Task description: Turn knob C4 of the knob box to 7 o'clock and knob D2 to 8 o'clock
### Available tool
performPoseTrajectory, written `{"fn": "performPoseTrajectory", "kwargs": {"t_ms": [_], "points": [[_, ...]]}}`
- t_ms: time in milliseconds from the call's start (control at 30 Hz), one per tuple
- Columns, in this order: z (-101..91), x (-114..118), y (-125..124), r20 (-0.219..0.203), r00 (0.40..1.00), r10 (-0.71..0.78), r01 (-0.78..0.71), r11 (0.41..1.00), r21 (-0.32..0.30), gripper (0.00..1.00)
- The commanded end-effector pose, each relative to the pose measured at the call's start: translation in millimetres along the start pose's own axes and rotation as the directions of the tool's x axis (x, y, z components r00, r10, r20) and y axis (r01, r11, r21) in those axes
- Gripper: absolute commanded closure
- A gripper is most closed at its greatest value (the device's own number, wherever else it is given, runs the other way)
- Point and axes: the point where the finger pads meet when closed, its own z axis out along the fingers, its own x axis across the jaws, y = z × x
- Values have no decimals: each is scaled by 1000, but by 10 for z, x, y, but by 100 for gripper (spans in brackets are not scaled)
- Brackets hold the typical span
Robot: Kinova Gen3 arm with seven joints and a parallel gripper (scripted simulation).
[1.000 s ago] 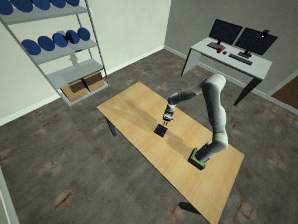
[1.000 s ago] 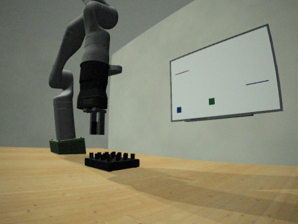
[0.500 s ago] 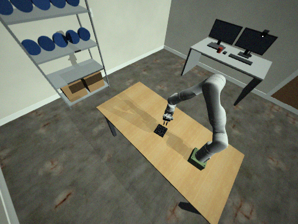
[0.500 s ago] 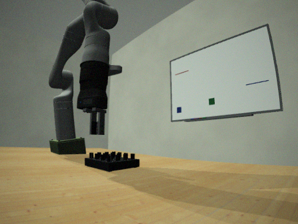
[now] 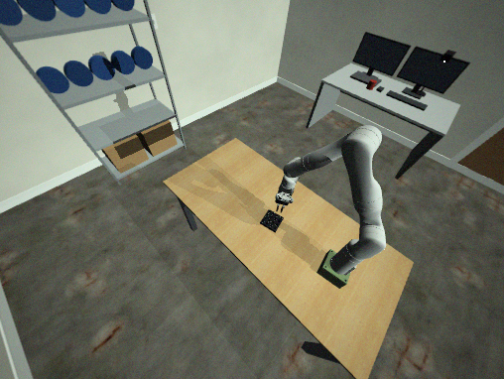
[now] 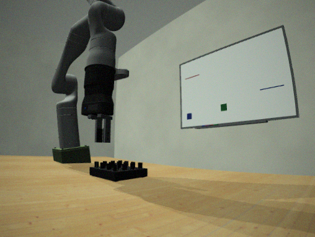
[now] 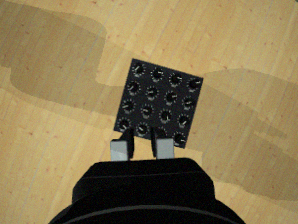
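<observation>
The knob box is a small black square box with a grid of black knobs, standing on its feet on the wooden table. It also shows in the exterior view and in the wrist view. The names and white lines on the knobs are too small to read. My gripper hangs well above the box, pointing straight down, over the box edge that lies nearest the wrist camera. Its fingers stand partly apart with nothing between them. It also shows in the top view.
The arm's green base is fixed on the table toward one end. A shelf rack and a desk with monitors stand off the table. A whiteboard hangs on the wall.
</observation>
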Motion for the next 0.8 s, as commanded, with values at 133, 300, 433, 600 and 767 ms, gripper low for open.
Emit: {"fn": "performPoseTrajectory", "kwargs": {"t_ms": [133, 300, 433, 600, 767], "points": [[-5, 5, 2, -2, 1000, 0, 0, 1000, -1, 54], [6, 5, 2, -2, 1000, 0, 0, 1000, -1, 54], [26, 5, 1, -1, 1000, 0, 0, 1000, 0, 54], [48, 5, 1, -1, 1000, 0, 0, 1000, 0, 54], [97, 5, -1, -1, 1000, 0, 0, 1000, 0, 54]]}}
